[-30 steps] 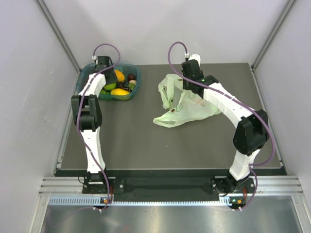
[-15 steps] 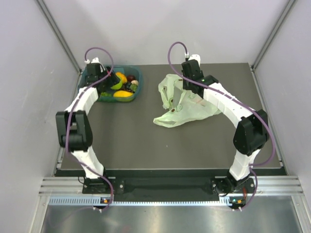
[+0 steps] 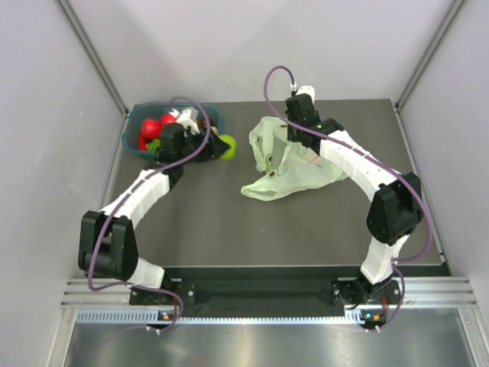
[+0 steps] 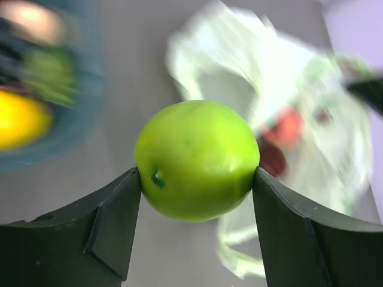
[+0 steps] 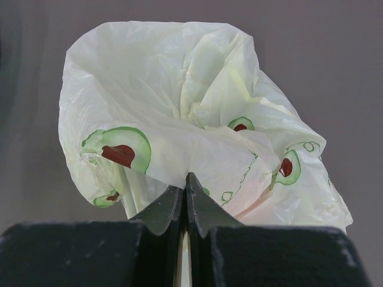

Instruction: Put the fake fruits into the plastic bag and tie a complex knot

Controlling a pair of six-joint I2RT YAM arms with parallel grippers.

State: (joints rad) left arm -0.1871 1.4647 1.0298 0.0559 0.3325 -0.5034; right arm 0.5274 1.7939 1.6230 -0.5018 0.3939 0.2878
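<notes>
Green apple (image 4: 196, 160) is now out of the teal tub (image 3: 127, 139) and in the air just right of it, between tub and plastic bag (image 3: 296, 173). Left gripper (image 3: 221, 145) pinches it, one finger on each side, stem end facing the left finger. Half a second ago this arm was over the tub; it has swung right toward the bag. So the pick is done and the carry is underway, with the drop into the bag probably next.

Right gripper (image 5: 186, 179) has not moved: jaws pressed together on a fold of bag film, holding that part lifted off the table (image 3: 229, 222). Bag shape is unchanged.

Red apples (image 3: 150, 128) and other fruits remain in the tub, so loading is far from done and there is no knot yet. A reddish patch shows through the bag in the blurred left wrist view; cannot tell if it is fruit or print.

In the way: the bag's handle loops (image 3: 263, 147) hang on the apple's side, and the mouth does not look wide open. The apple could catch the film and push the bag.
</notes>
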